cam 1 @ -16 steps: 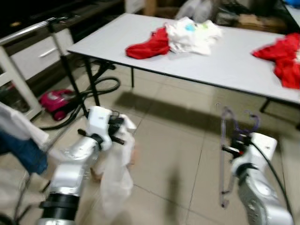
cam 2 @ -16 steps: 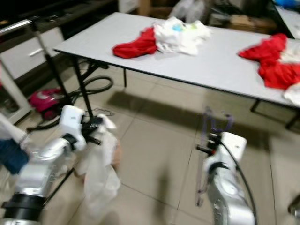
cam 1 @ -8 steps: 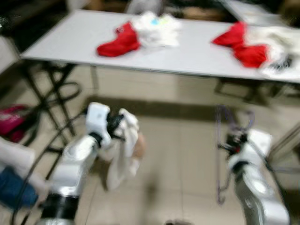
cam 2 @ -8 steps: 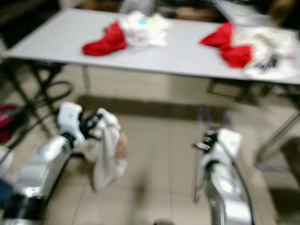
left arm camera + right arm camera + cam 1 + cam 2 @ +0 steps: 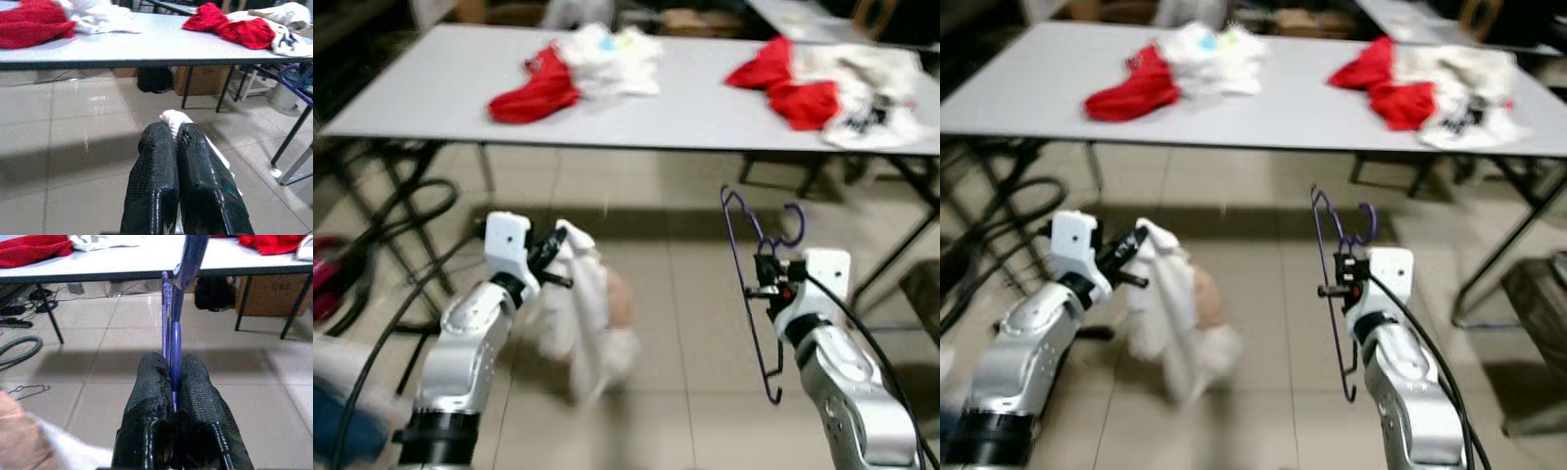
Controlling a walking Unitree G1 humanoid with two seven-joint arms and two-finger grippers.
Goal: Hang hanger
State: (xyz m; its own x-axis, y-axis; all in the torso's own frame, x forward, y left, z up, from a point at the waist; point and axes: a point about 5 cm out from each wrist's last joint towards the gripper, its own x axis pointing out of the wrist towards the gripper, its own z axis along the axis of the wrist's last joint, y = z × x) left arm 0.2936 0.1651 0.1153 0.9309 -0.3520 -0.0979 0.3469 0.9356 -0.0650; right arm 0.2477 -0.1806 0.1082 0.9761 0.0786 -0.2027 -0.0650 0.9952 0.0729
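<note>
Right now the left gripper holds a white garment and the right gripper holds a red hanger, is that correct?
Not quite: the hanger is purple, not red, as the right wrist view shows. The right gripper is shut on it, and the left gripper does hold the white garment.

You have two rounded, brushed-silver metal arms, each ending in a boxy white plastic wrist block. The left gripper (image 5: 551, 262) and right gripper (image 5: 764, 284) both carry two long black fingers (image 5: 156, 166) with a finely stippled, rubbery skin and glossy black bases. A black band rings your left forearm near its lower end. A thin black cable loops along your right arm from the white wrist block.
</note>
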